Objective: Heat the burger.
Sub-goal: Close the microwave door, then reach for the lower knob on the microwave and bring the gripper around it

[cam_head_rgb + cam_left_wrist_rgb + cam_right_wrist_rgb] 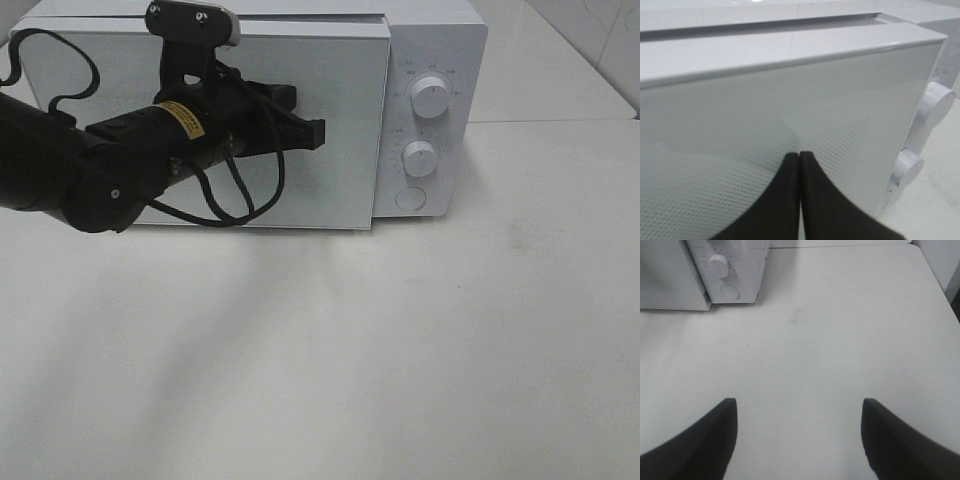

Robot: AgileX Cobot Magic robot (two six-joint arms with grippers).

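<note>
Left claw (316,131) pressed together, tips at the microwave door (340,200): door-closing push.
The door ahead of the claw looks not quite flush with the microwave body (440,40). Push square and gently, on the side toward the upper knob (430,97), until it seats; then go for the dials. The burger shows in no view and is probably behind that door. Right claw (798,407) hangs with fingers apart, holding nothing, over the desk (840,330). The yellow label (183,120) on the left arm and the print around the knobs are too small to read; no brand visible.
</note>
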